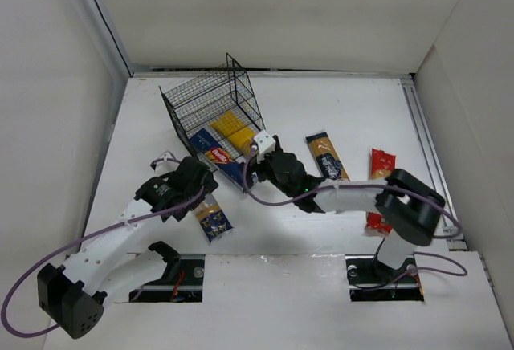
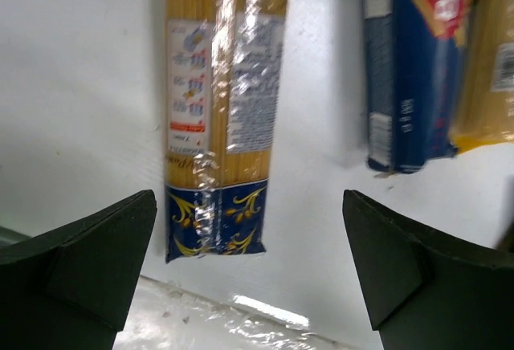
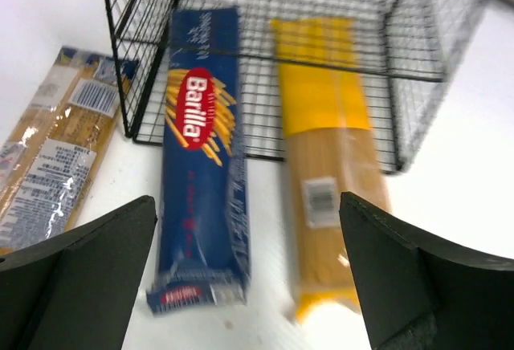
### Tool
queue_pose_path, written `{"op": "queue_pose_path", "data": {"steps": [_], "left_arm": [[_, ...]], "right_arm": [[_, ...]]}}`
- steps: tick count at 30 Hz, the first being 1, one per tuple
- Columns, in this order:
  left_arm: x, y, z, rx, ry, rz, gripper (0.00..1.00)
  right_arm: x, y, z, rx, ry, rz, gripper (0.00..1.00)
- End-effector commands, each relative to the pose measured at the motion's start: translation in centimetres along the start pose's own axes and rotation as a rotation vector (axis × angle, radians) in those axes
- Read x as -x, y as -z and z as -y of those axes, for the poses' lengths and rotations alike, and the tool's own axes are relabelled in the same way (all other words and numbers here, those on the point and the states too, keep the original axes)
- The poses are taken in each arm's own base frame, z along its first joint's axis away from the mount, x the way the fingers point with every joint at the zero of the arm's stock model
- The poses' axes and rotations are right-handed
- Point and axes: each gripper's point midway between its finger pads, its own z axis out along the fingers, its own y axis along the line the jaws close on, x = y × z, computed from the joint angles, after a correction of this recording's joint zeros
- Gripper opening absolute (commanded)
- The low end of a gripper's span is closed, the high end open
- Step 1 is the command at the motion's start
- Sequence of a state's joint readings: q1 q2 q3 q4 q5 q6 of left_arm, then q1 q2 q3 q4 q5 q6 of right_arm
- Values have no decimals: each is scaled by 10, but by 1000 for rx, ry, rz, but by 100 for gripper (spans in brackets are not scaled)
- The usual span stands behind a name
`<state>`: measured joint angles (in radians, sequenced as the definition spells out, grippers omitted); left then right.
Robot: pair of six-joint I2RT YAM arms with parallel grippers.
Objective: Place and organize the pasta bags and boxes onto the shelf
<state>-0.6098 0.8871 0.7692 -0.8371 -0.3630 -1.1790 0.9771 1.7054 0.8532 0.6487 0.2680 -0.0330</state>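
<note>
**Top view.** The shelf [image 1: 210,97], a black wire-mesh rack, stands at 11 o'clock from the middle of the white worktop [image 1: 345,109], its open face turned toward 5 o'clock. A blue Barilla box [image 1: 218,157] and a yellow bag [image 1: 234,132] lie side by side. Their far ends rest on the mesh floor and their near ends stick out onto the worktop. An orange-brown pack [image 1: 327,157] lies flat at 3 o'clock of the right arm's wrist. A red-and-yellow bag [image 1: 382,162] lies further out on the same bearing, apart from the pack. A clear spaghetti bag with a blue end [image 1: 213,220] lies at 6 o'clock of the shelf, just beside the left arm's wrist.

**Left wrist view.** The left fingers [image 2: 88,270] are spread wide and grip nothing. The blue end of the clear spaghetti bag [image 2: 215,221] sits at 12 o'clock of the gap, untouched.

**Right wrist view.** The right fingers [image 3: 80,274] are likewise spread wide and empty. The Barilla box [image 3: 201,157] and the yellow bag [image 3: 325,165] lie at 12 o'clock between them, touching neither finger.
</note>
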Motion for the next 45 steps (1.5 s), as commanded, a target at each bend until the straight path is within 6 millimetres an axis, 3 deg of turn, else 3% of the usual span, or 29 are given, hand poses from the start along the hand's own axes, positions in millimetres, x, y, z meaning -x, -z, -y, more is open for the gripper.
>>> {"op": "queue_pose_path", "data": {"steps": [1,4,9,12,14,20,24,31,41,42,44,45], "left_arm": [[-33,-10,-20,52,42,-120,100],[-46,-19,-25,58,47,-155,100],[-46,-27,-31,143,43,-143,100],[-38,-31,-26,173,42,-106,100],[-41,-34,-28,213,34,-115,100],[-39,-45,-3,144,62,-107,100],[-36,-51,-25,260,56,-76,100],[-51,-67,-25,239,67,-107,100],[-73,-94,-49,338,68,-182,100],[-72,-95,-47,330,71,-180,97],[-72,-95,-47,330,71,-180,78],[-71,-94,-45,322,74,-178,47]], "right_arm": [[48,49,31,-115,-30,89,100],[43,92,57,-194,-25,64,100],[33,135,70,-205,-42,61,100],[22,149,74,-213,-64,54,100],[33,158,76,-212,-89,93,100],[37,172,92,-269,-52,97,100],[45,174,95,-280,-33,102,100],[42,177,100,-290,-9,88,100],[51,189,109,-311,13,100,100],[51,191,109,-311,13,102,100],[52,194,111,-321,11,104,100],[51,196,112,-321,8,110,100]]}}
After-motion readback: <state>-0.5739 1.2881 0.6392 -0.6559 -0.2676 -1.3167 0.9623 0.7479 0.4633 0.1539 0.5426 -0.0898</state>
